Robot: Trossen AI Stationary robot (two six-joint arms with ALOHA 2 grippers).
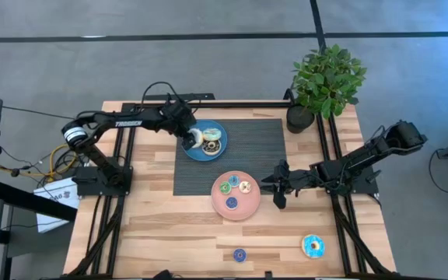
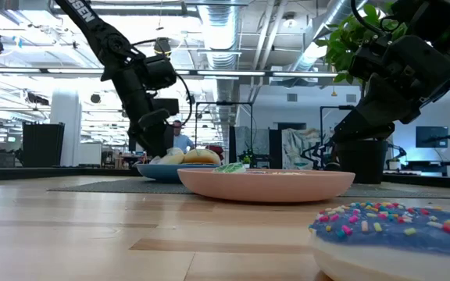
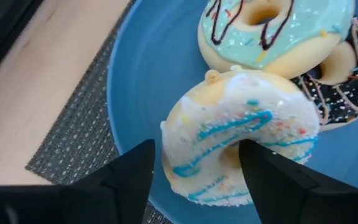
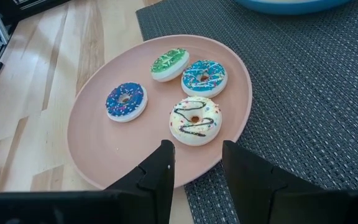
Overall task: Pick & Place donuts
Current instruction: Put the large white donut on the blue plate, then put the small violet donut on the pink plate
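Landmark: a dark woven mat (image 1: pixel 232 155) is laid across the far middle of the wooden table (image 1: pixel 162 233), and every place below is given from it.
Blue plate: the blue plate (image 1: pixel 191 152) is set on the mat's left part; three large donuts are seen on it.
White donut: a white donut with blue stripes (image 3: pixel 241 134) is tilted on the blue plate and leans against the teal donut (image 3: pixel 272 31); a dark brown donut (image 3: pixel 347 81) lies just beside them.
Left gripper: the left gripper (image 3: pixel 194 171) is held over the blue plate with its fingers (image 3: pixel 129 171) parted on either side of the white donut; whether the pads touch it cannot be told.
Pink plate: the pink plate (image 1: pixel 221 204) overlaps the mat's near edge; four small donuts are carried on it, one green (image 4: pixel 169 63), one teal-blue (image 4: pixel 204 77), one dark blue (image 4: pixel 125 101) and one cream with a brown squiggle (image 4: pixel 194 120).
Right gripper: the right gripper (image 4: pixel 196 168) is held just right of the pink plate, partly open, with nothing between its fingers.
Loose donuts: a small dark blue donut (image 1: pixel 239 254) and a larger blue sprinkled donut (image 1: pixel 313 246) lie on bare wood, well nearer than the mat.
Potted plant: a potted plant (image 1: pixel 325 82) stands at the mat's far right corner.
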